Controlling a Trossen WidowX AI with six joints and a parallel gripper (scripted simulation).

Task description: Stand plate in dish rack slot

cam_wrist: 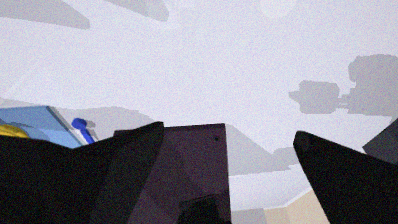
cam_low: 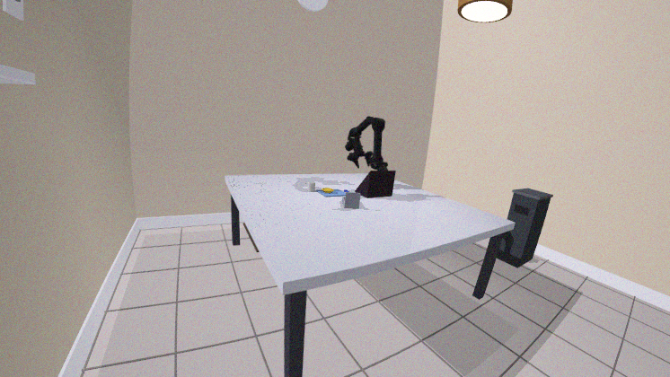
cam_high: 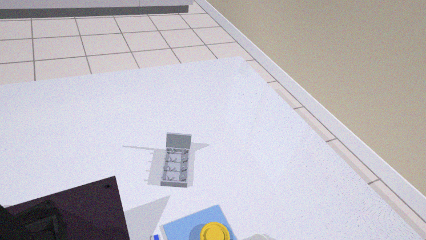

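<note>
The yellow plate [cam_high: 214, 232] [cam_low: 327, 189] [cam_wrist: 12, 131] lies flat on a blue board [cam_high: 179, 227] [cam_low: 336, 194] [cam_wrist: 35, 117]. It is cut off by the lower edge in the top view and partly hidden by a finger in the wrist view. The small grey dish rack [cam_high: 173, 184] [cam_low: 352, 200] stands on the table with its slots empty and a tall panel at one end; it does not show clearly in the wrist view. My gripper [cam_low: 365, 163] [cam_wrist: 228, 133] is open with nothing between its fingers. It hangs above the table near the arm's base, away from plate and rack.
The dark base block [cam_high: 89, 198] [cam_low: 385, 183] [cam_wrist: 200, 150] carries the arm. A blue-tipped item [cam_high: 156, 237] [cam_wrist: 80, 123] lies beside the board, between it and the base block. A pale cylinder [cam_low: 312, 187] stands past the plate. The rack stands near the board.
</note>
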